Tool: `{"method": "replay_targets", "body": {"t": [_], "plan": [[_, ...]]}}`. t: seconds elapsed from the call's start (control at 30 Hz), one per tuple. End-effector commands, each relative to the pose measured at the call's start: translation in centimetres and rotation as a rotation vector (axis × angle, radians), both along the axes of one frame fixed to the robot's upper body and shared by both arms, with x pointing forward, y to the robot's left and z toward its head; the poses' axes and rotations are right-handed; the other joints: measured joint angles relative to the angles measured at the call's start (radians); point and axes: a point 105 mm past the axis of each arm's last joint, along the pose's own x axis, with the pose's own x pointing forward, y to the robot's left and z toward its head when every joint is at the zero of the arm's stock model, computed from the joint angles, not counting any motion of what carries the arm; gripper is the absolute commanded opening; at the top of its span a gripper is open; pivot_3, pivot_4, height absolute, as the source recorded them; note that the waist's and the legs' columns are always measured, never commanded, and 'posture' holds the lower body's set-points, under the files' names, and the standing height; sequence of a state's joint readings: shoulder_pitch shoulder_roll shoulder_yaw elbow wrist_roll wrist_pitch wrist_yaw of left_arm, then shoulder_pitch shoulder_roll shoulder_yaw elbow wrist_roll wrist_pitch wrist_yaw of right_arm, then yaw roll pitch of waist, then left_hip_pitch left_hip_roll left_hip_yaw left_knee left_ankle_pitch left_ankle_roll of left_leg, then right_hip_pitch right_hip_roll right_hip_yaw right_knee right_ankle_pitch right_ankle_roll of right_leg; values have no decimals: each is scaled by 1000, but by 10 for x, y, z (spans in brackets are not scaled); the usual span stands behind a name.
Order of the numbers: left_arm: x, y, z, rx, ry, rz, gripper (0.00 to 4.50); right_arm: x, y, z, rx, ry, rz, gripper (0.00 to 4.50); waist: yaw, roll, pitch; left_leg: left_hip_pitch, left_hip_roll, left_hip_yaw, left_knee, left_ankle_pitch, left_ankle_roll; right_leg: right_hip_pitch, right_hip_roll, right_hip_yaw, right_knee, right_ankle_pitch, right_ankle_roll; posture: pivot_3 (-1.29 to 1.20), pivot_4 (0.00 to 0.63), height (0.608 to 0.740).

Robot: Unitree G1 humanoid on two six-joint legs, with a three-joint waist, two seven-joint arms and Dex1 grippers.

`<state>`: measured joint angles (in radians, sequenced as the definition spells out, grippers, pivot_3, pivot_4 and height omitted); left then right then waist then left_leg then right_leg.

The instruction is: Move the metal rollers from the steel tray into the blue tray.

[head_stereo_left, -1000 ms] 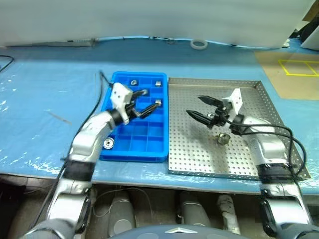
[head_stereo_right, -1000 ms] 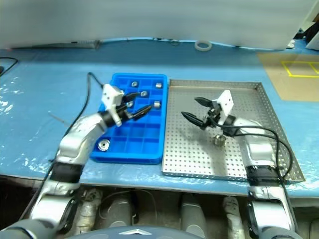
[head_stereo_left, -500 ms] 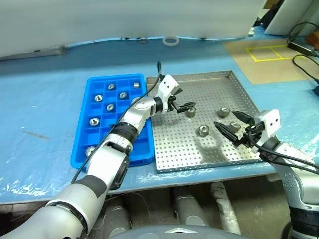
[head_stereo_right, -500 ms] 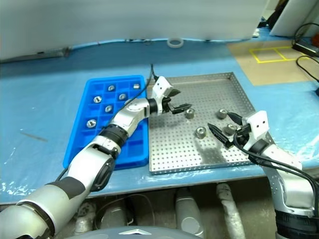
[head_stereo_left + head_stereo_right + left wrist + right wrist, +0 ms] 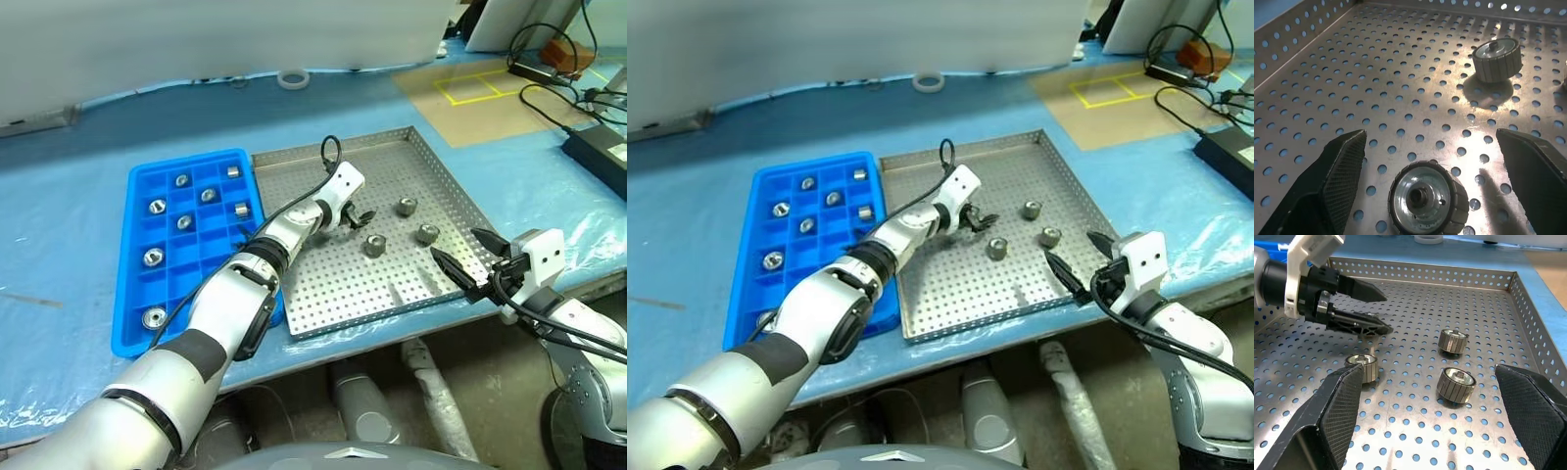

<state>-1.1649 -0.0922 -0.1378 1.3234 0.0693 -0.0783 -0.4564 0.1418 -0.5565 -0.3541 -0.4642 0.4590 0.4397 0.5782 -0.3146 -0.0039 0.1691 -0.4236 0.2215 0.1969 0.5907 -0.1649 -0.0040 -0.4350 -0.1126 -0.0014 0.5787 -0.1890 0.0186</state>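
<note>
The steel tray (image 5: 304, 315) lies right of the blue tray (image 5: 125, 333) on the blue table cover. Three metal rollers stand on its perforated floor: one (image 5: 373, 245) in the middle, two more (image 5: 407, 206) (image 5: 427, 233) to the right. My left gripper (image 5: 358, 217) is low over the tray, open. In the left wrist view its fingers (image 5: 1344, 166) stand on either side of a roller (image 5: 1427, 196) without touching it. My right gripper (image 5: 468, 257) hangs open at the tray's near right corner, empty. Several rollers (image 5: 157, 207) sit in the blue tray's compartments.
A white tape ring (image 5: 292, 77) lies at the table's back. A brown board with a yellow square (image 5: 470, 90) is at the back right, with black cables and a box (image 5: 598, 147) beside it. The table's front edge runs just below both trays.
The camera has swung right. My left gripper moved from over the blue tray into the steel tray and down to a roller. My right gripper drew back to the tray's near right corner.
</note>
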Motion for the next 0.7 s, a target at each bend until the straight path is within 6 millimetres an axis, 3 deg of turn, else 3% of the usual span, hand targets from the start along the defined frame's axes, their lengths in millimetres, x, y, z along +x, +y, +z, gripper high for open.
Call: {"method": "replay_targets", "body": {"t": [0.03, 0.2, 0.23, 0.33, 0.47, 0.6, 0.7], "plan": [[2, 1, 3, -12, 8, 15, 3564, 0, -2, 16, -9, -65, -3, 4500, -7, 0, 0, -1, 0, 0, 3, -1, 2, 0, 0, 0, -1, 0, 0, -812, 150, 740], [9, 13, 7, -48, 3, 62, 1864, 9, 4, 16, -9, -70, 27, 4500, -27, 0, 0, -6, -11, -2, 6, -5, 8, 2, -12, -4, -2, 0, 0, -766, 150, 740], [9, 14, 8, -65, 10, 62, 1720, 10, 5, 17, -9, -71, 35, 4500, -30, 0, 0, -6, -13, -2, 6, -6, 9, 3, -14, -4, -3, 0, 0, -766, 150, 740], [12, 18, 19, -170, 31, 66, 1721, 17, 10, 20, 3, -81, 67, 4500, -31, 0, 0, -8, -15, -3, 8, -7, 13, 4, -16, -4, -6, 0, 0, -709, 150, 740], [11, 23, 52, -319, -71, -2, 1721, 31, 23, 23, 31, -87, 144, 4500, -25, 0, 0, -11, -16, -4, 9, -6, 17, 4, -19, -7, -6, 5, -7, -637, 150, 740], [4, 44, 87, -461, -194, -19, 1721, 50, 48, 29, 86, -91, 276, 4500, -19, 0, 0, -15, -16, -9, 9, -5, 18, 4, -21, -14, -5, 5, -8, -518, 150, 740], [-11, 61, 101, -479, -268, -19, 1721, 65, 62, 26, 77, -64, 355, 4500, 2, 0, 0, -16, -15, -14, 9, -4, 19, 5, -21, -21, -3, 5, -8, -421, 150, 740]]}}
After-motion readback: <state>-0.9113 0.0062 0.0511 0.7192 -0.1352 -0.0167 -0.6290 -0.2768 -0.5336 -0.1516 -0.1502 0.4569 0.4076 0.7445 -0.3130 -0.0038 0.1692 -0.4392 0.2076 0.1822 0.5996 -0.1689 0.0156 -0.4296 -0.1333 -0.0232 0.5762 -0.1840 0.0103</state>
